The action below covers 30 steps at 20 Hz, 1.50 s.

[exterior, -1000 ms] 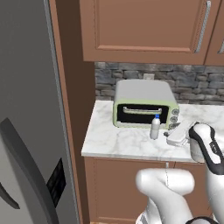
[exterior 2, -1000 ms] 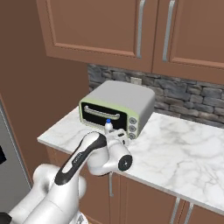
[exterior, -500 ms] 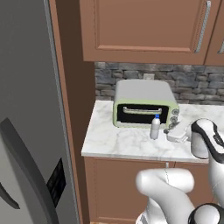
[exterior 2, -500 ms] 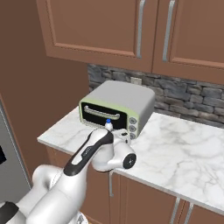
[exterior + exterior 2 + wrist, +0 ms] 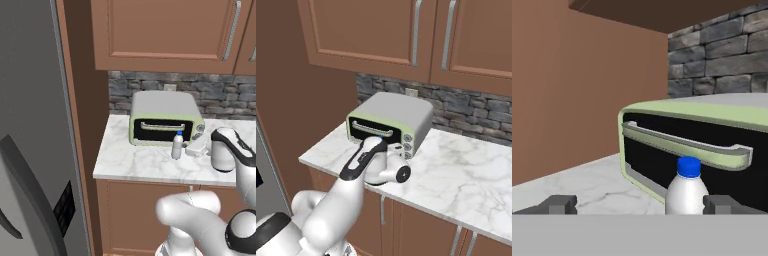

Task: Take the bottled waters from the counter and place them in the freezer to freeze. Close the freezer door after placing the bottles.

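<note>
Bottle with a blue cap is standing upright on the marble counter, just in front of the green toaster oven and close to its glass door; in the hand view the same bottle is rising between the two dark fingertips, nearer the right one. Gripper is hovering low over the counter with its jaws spread wide and nothing between them touching yet. Judging from its small size and whitish plastic, the bottle is probably going to feel light and a little slippery, with a body stiff enough for a firm squeeze but tall and narrow enough to tip if a finger nudges it first. Taking it around the middle of the body, below the cap and shoulder, is looking like the safest hold. Room behind it is tight: the oven's door and its handle are sitting just past the bottle, so pushing too far forward is risking a knock against them. Toward the brown side panel the counter is lying bare, giving space to draw the bottle back and swing it left, where the grey freezer is standing with its door shut. Counter's front edge is near, so a toppled bottle could roll off.
</note>
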Available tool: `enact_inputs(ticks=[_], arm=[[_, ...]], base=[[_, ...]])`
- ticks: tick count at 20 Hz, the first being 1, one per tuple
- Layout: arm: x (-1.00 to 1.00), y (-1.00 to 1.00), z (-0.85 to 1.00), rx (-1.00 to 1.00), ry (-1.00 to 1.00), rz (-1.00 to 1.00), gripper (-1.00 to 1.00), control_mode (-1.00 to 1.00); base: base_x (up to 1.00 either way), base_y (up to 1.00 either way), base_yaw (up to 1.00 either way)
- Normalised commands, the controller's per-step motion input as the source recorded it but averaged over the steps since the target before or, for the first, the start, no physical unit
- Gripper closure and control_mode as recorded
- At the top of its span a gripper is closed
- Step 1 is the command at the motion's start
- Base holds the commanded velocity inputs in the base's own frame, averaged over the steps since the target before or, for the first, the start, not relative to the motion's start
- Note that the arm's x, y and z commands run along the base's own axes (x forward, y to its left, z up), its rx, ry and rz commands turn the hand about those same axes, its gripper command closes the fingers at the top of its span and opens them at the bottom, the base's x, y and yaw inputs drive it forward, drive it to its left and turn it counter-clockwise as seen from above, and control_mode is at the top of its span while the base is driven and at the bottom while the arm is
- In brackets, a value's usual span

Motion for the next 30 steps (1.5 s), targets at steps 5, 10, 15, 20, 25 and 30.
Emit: enact_inputs(ticks=[5,10,15,20,25,30], arm=[[0.22,-0.02,-0.13,0.0,0.0,0.0,-1.0,-1.0],[0.26,-0.02,-0.2,0.0,0.0,0.0,-1.0,-1.0],[0.3,-0.08,-0.14,0.0,0.0,0.0,-1.0,-1.0],[0.22,-0.11,-0.08,0.0,0.0,0.0,-1.0,-1.0],[0.13,-0.01,-0.17,0.0,0.0,0.0,-1.0,-1.0],[0.07,0.0,-0.23,0.0,0.0,0.0,-1.0,-1.0]], base=[[0.0,0.0,0.0],[0.0,0.0,0.0],[0.0,0.0,0.0],[0.0,0.0,0.0],[0.0,0.0,0.0],[0.0,0.0,0.0]])
